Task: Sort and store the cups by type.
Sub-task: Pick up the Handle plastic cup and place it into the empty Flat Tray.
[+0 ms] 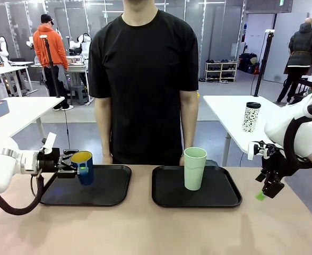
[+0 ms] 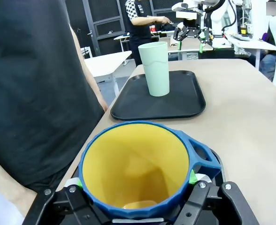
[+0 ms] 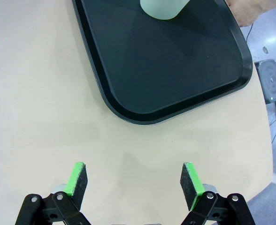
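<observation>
The dark blue mug with a yellow inside is upright over the middle of the left black tray, and my left gripper is shut on its sides. In the left wrist view the mug sits between the green pads; whether its base touches the tray I cannot tell. The pale mint tumbler stands upright on the right black tray; it shows as the tumbler in the left wrist view and its base in the right wrist view. My right gripper hangs open right of that tray, with nothing between its fingers.
A person in a black shirt stands close at the far edge between the trays. A white speckled cup with a black lid stands on a separate white table behind. Bare tan tabletop stretches in front of both trays.
</observation>
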Controlling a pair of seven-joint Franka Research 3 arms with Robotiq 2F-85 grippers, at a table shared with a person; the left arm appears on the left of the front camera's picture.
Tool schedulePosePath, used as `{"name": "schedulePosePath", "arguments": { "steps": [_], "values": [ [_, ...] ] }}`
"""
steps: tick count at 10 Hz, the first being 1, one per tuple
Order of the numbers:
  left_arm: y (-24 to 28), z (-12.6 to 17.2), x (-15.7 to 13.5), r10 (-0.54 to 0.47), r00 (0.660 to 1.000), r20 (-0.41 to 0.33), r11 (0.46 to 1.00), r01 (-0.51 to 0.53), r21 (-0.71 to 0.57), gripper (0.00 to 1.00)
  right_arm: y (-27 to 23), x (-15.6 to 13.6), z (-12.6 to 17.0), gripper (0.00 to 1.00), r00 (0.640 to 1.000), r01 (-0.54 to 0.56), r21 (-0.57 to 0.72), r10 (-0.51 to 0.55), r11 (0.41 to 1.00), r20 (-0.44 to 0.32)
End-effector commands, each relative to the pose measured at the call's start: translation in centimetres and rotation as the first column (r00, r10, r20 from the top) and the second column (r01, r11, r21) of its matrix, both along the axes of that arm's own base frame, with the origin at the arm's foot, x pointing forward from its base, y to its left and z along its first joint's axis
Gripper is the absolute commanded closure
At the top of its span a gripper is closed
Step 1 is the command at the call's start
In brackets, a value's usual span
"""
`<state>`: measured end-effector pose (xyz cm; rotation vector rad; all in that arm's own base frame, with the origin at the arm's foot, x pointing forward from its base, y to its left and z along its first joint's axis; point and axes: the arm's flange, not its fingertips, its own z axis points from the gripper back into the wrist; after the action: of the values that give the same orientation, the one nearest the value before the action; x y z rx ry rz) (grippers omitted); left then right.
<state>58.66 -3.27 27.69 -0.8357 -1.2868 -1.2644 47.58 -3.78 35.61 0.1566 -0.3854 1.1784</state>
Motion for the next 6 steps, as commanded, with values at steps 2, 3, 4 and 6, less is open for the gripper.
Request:
{"name": "schedulePosePath", "arguments": {
  "steps": [2, 3, 4, 6],
  "values": [
    [0.0, 0.7, 0.0, -0.001, 1.000, 0.016, 1.000, 0.001, 0.002, 0.42, -0.1, 0.0, 0.0, 0.00, 1.000, 0.000, -0.004, 0.000, 1.000, 0.000],
    [0.0, 0.1, 0.0, 0.000, 1.000, 0.002, 1.000, 0.000, 0.000, 0.21, -0.1, 0.0, 0.0, 0.00, 1.000, 0.000, -0.004, 0.000, 1.000, 0.000],
    [-0.1, -0.6, 0.5, 0.010, 1.000, -0.004, 1.000, -0.010, 0.026, 0.21, -0.1, 0.0, 0.0, 0.00, 1.000, 0.000, -0.004, 0.000, 1.000, 0.000],
    [0.1, -1.6, 1.7, 0.040, 0.999, 0.013, 0.998, -0.041, 0.042, 0.21, -0.1, 0.0, 0.0, 0.00, 1.000, 0.000, -0.004, 0.000, 1.000, 0.000]
  ]
}}
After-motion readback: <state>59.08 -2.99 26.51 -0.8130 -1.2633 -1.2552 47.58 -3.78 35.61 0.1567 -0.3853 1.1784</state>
